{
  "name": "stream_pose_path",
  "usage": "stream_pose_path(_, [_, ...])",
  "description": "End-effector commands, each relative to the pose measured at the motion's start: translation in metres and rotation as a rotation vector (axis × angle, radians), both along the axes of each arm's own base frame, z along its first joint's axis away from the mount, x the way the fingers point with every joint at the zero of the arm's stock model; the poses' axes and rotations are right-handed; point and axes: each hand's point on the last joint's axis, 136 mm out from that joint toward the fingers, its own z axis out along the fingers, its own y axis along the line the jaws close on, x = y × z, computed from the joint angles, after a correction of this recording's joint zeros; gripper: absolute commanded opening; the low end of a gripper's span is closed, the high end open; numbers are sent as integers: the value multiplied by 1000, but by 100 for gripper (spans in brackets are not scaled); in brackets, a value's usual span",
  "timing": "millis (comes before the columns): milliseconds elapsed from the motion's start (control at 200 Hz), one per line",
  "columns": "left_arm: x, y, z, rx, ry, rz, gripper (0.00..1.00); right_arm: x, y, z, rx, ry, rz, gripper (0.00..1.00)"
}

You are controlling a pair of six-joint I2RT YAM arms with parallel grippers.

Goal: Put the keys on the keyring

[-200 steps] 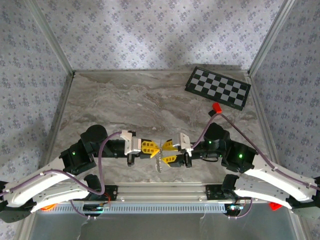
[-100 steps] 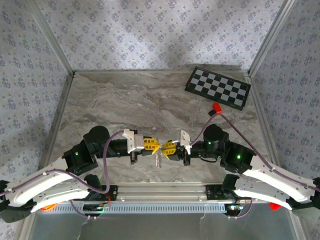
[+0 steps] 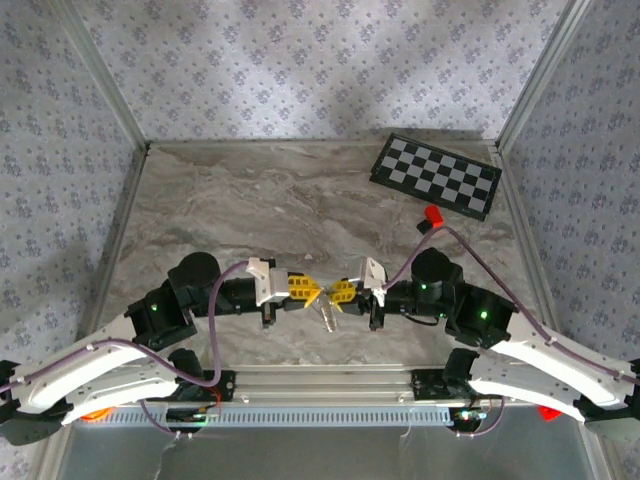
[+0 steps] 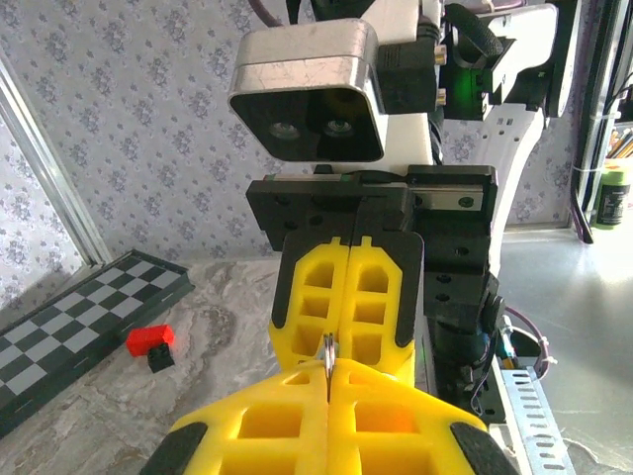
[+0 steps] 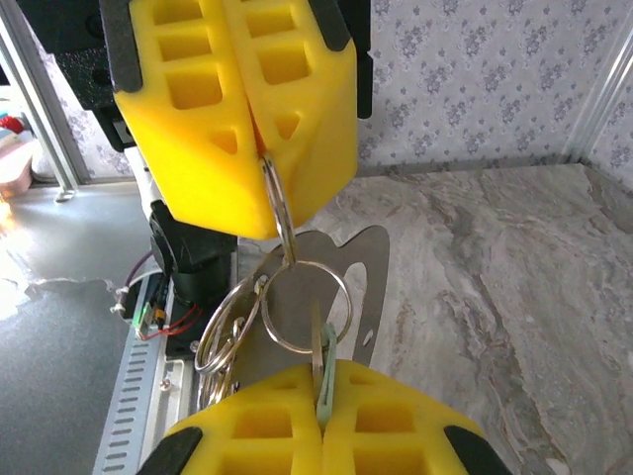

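My left gripper (image 3: 314, 292) and right gripper (image 3: 332, 293) meet tip to tip over the near middle of the table, and the keyring (image 3: 324, 315) dangles between them. In the right wrist view the keyring (image 5: 306, 301) is a cluster of linked silvery rings with a flat metal tag (image 5: 368, 282). The left gripper (image 5: 263, 150) is shut on the top ring. My right gripper (image 5: 318, 398) is shut on the key (image 5: 327, 356), whose pale mint-green head stands edge-on at the large ring. In the left wrist view the left gripper (image 4: 329, 381) pinches a thin ring edge, facing the shut right gripper (image 4: 347, 334).
A folded checkerboard (image 3: 436, 175) lies at the far right corner with a small red block (image 3: 434, 214) just in front of it. An aluminium rail (image 3: 320, 381) runs along the near edge below the grippers. Patterned walls enclose the marble table (image 3: 260, 210).
The right gripper's jaws have shut on the key. Both grippers have moved only slightly, and the hanging rings have shifted slightly right.
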Motion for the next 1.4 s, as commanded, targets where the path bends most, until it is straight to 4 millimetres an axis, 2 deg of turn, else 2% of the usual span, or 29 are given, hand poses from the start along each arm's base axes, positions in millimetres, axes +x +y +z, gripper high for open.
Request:
stream_pose_path(0, [0,5,17,-56,-33,9,0,-1,-5,8,-20,-35,-19,0])
stream_pose_path(415, [0,-2,-1,-14,-20,-12,0,-6,-5,12,-63,-59,-51,0])
stream_pose_path(765, [-7,-4,-2,-4,-15,-58,0,-1,-15,11,-94,-76,-98,0])
stream_pose_path(1224, [3,-12,-23,90,5,-25,0,0,-17,16,-101,-89,-105,0])
stream_pose_path(1394, [5,-8,-27,119,13,-5,0,4,-22,21,-71,-111,-142,0])
